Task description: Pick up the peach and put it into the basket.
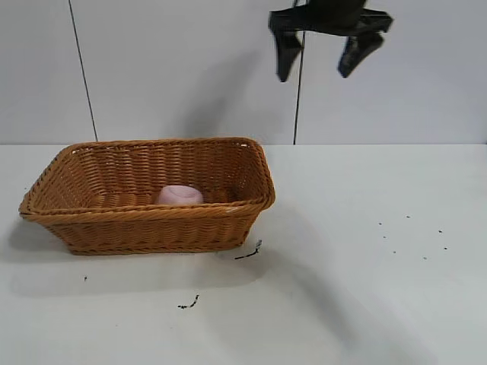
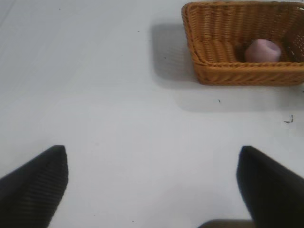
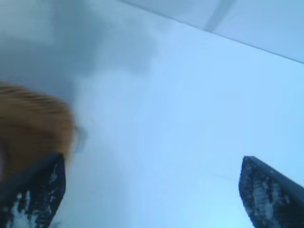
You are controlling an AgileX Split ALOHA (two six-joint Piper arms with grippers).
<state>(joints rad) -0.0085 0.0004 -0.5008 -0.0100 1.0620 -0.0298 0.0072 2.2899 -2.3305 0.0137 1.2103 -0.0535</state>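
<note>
The pale pink peach (image 1: 179, 195) lies inside the orange-brown wicker basket (image 1: 144, 220) on the left half of the white table. The left wrist view shows the peach (image 2: 262, 50) in the basket (image 2: 209, 52) too. My right gripper (image 1: 319, 70) hangs high above the table, to the right of and well above the basket, open and empty. In its own view (image 3: 152, 164) the fingers stand wide apart, with a blurred edge of the basket (image 3: 33, 128) beside one. My left gripper (image 2: 152, 156) is open and empty over bare table, away from the basket. It is out of the exterior view.
The white table (image 1: 365, 289) runs wide to the right and front of the basket. Small dark specks (image 1: 189, 304) and a bit of debris (image 1: 249, 252) lie near the basket's front corner. A pale wall stands behind.
</note>
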